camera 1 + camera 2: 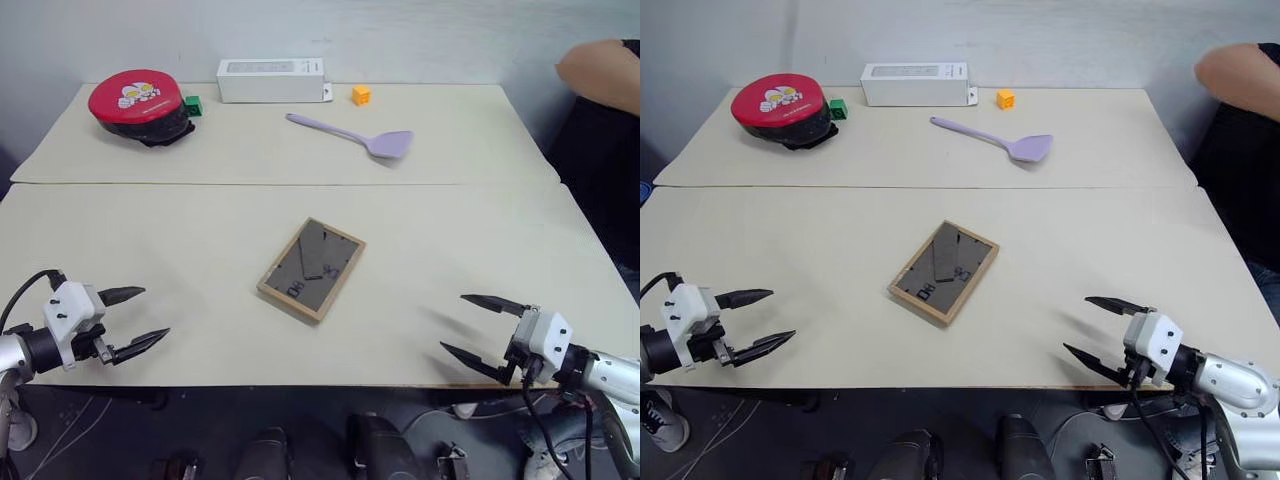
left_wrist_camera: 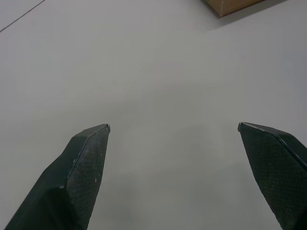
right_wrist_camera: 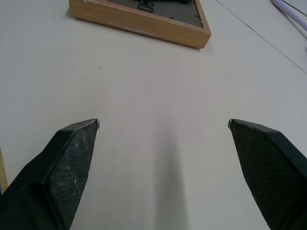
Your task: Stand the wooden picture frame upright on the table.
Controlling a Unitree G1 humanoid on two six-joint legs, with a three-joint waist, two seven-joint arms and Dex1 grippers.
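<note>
The wooden picture frame (image 1: 311,268) lies flat, face down, near the middle of the table (image 1: 200,240); its dark grey back and folded stand face up. A corner of it shows in the left wrist view (image 2: 230,5), and its light-wood edge (image 3: 139,20) in the right wrist view. My left gripper (image 1: 135,320) hovers open at the table's front left, well apart from the frame. At the front right edge, my right gripper (image 1: 468,325) is open too, with nothing between its fingers.
At the back stand a red-lidded black container (image 1: 137,105), a small green cube (image 1: 193,105), a long white box (image 1: 271,80) and an orange cube (image 1: 361,95). A purple spatula (image 1: 355,136) lies behind the frame. A person's arm (image 1: 598,70) shows at the far right.
</note>
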